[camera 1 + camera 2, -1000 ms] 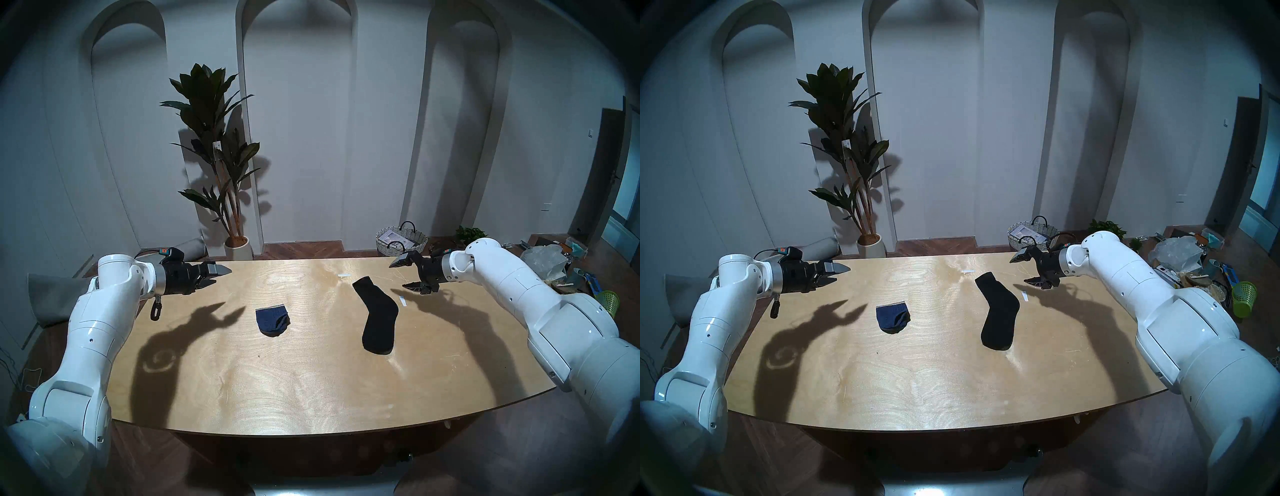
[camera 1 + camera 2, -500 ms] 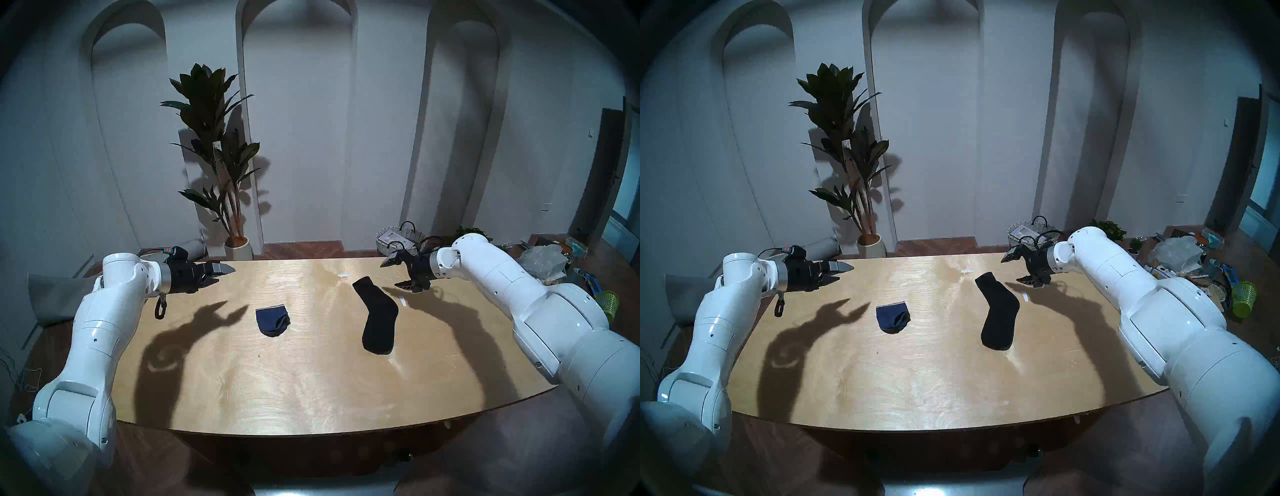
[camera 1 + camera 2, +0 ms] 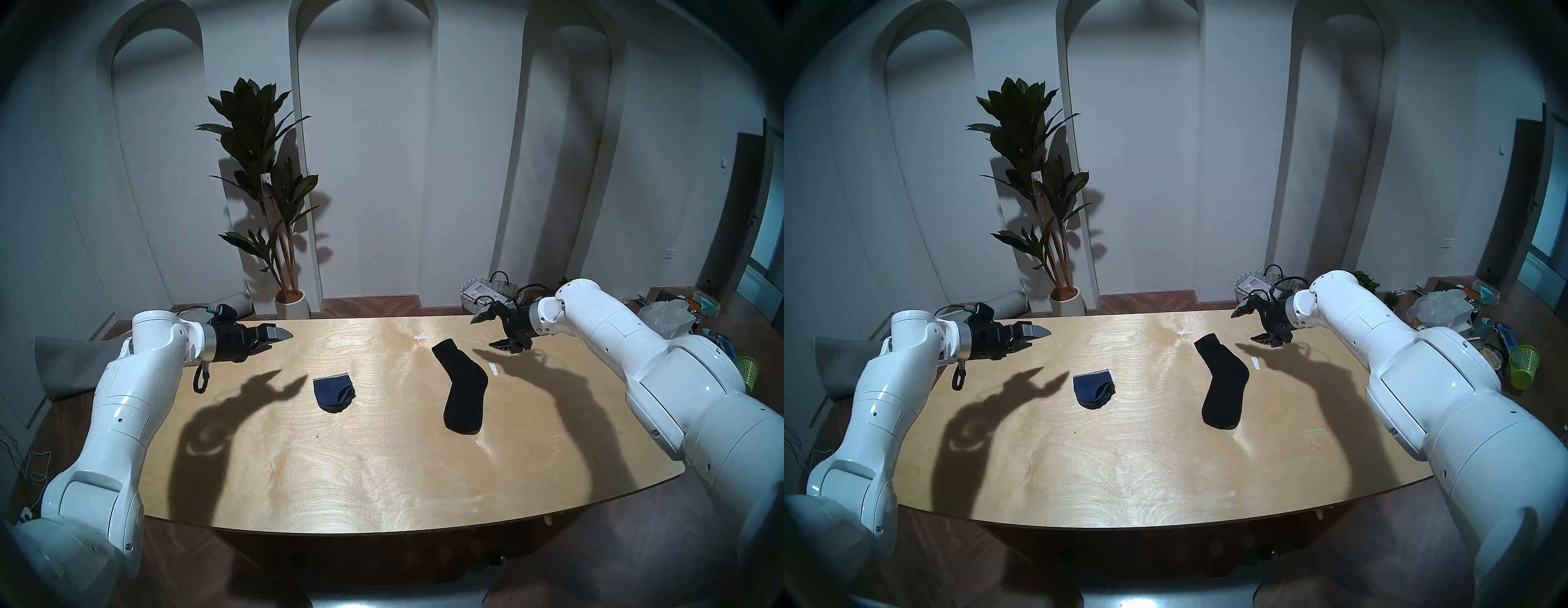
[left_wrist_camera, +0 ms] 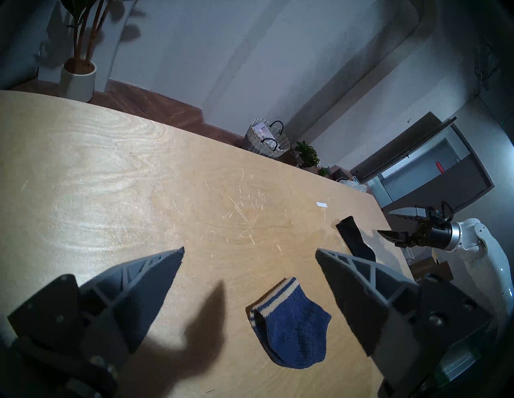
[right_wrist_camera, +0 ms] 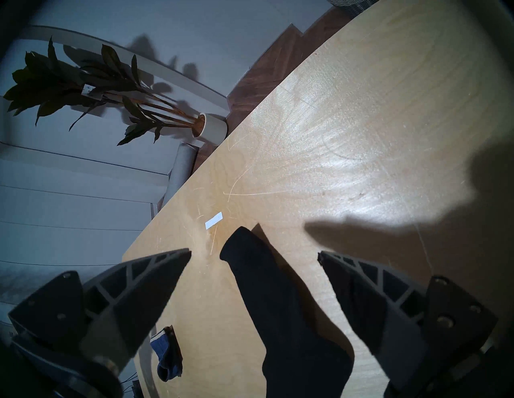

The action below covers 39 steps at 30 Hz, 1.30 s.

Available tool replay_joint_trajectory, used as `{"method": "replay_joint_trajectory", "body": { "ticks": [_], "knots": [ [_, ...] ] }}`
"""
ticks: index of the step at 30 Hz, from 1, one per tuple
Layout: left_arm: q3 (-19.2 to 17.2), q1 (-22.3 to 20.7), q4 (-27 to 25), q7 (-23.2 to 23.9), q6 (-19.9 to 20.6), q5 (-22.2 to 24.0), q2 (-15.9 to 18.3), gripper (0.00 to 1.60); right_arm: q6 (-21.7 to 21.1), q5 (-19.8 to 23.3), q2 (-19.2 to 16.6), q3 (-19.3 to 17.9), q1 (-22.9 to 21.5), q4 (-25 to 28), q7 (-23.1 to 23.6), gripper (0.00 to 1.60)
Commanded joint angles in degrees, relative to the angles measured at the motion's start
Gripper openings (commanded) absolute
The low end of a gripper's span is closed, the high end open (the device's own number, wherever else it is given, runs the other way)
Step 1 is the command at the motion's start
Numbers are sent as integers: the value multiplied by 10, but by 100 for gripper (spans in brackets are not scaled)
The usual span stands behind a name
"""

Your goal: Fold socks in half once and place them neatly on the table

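A short navy-blue sock [image 3: 334, 394] with pale stripes at its cuff lies left of centre on the plywood table [image 3: 382, 467]; it also shows in the left wrist view [image 4: 292, 328]. A longer black sock [image 3: 462, 390] lies stretched out right of centre, cuff toward the far edge. My left gripper [image 3: 281, 339] is open and empty, above the table's far left, apart from the navy sock. My right gripper [image 3: 481, 333] is open and empty, hovering just right of the black sock's cuff [image 5: 244, 244].
Two small white strips [image 3: 422, 338] [image 3: 493, 368] lie on the table near the black sock. A strap [image 3: 200, 380] hangs from my left wrist. On the floor behind stand a potted plant [image 3: 290, 301] and a woven basket [image 3: 491, 293]. Clutter and a green bin [image 3: 746, 373] are at the right.
My left gripper has shifted a little to the right over the table. My right gripper has moved slightly left and farther back near the black sock's cuff. Both socks lie as before.
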<state>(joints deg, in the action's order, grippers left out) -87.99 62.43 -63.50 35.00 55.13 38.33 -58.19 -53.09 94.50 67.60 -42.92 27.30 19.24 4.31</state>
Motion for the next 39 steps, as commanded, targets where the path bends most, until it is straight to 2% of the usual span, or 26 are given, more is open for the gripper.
{"method": "replay_joint_trajectory", "body": {
  "ticks": [1,18,39],
  "knots": [
    [8,4,-18,-4,-1,3,-3,160,10,-4,15,3,4,-9,14,160],
    [20,13,-24,-43,-1,13,-9,160,51,-24,59,4,18,-33,32,160],
    [4,25,-24,-84,-1,28,-4,160,105,-58,97,27,30,-38,42,160]
  ]
}}
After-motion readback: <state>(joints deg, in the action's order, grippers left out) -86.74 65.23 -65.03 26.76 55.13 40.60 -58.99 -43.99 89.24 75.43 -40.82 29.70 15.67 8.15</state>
